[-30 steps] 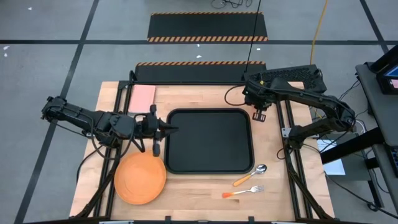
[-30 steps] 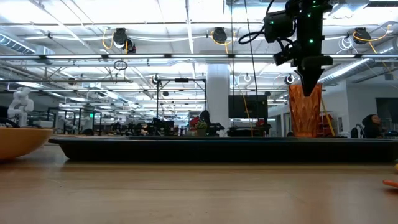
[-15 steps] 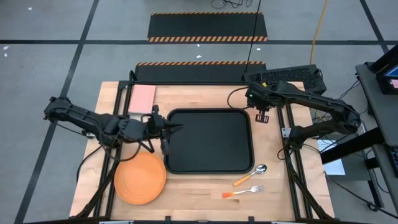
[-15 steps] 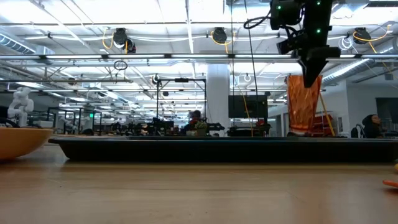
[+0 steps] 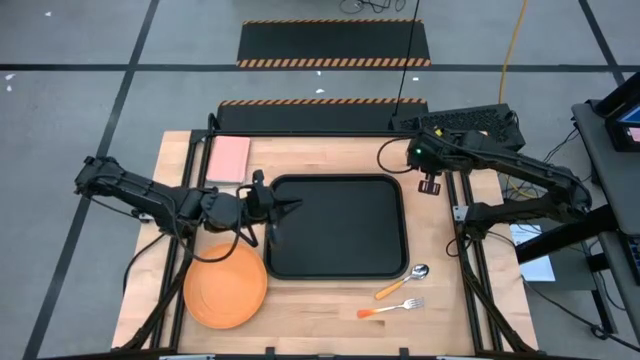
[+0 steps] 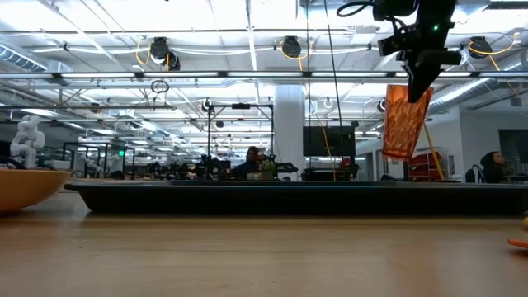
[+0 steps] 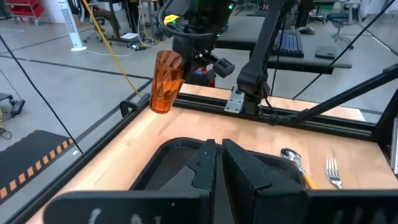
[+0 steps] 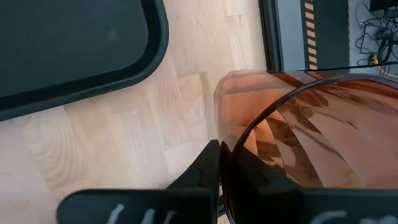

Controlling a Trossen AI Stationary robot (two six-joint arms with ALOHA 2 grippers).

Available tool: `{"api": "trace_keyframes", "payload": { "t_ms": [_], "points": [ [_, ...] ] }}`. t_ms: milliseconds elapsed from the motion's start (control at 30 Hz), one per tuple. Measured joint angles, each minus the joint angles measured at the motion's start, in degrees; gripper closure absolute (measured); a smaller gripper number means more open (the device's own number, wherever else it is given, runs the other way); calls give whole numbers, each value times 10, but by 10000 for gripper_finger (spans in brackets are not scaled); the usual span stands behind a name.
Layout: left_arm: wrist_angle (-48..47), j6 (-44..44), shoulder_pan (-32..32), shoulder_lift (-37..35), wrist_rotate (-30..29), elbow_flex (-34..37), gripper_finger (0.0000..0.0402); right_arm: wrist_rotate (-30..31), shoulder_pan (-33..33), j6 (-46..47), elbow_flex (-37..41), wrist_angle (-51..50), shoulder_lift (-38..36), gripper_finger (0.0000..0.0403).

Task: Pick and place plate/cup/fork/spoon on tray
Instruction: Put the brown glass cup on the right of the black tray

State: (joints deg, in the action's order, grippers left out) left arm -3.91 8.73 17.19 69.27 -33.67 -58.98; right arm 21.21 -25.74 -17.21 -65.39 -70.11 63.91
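A: What is being shown from above?

B: The tray (image 5: 337,227) is being seen at the table's middle, with the plate (image 5: 225,286) lying just off its near left corner. The spoon (image 5: 403,281) and fork (image 5: 391,307) are being seen side by side on the wood near the tray's near right corner. The left gripper (image 5: 280,208) is being held over the tray's left edge, fingers nearly together, nothing between them. The right gripper (image 5: 430,183) is being held beyond the tray's far right corner; the cup is hard to make out here. A pink pad (image 5: 229,159) is lying at the far left.

A: And from table height?

B: The cup (image 6: 405,121) is being held tilted in the air, clear above the tray (image 6: 289,198), pinched at its rim by the right gripper (image 6: 419,87). The plate's edge (image 6: 29,188) is being seen at left.

A: The left wrist camera?

B: The cup (image 7: 166,81) is being seen hanging tilted under the right gripper, over bare wood beyond the tray (image 7: 163,165). The spoon (image 7: 292,158) and fork (image 7: 334,172) are being seen to one side. The left fingers (image 7: 205,165) are being kept almost touching.

A: The right wrist camera?

B: The cup's rim (image 8: 298,140) is being clamped by the shut fingers (image 8: 208,163), with the tray's corner (image 8: 118,59) below.
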Motion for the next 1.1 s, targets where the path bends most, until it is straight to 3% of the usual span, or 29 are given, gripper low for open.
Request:
{"api": "trace_keyframes", "payload": {
  "t_ms": [667,1100],
  "points": [
    [11,0,-2,0,0,0,371,-2,2,-4,0,0,-4,399],
    [11,-9,-2,0,0,0,371,0,74,-11,-46,15,-3,399]
  ]
}}
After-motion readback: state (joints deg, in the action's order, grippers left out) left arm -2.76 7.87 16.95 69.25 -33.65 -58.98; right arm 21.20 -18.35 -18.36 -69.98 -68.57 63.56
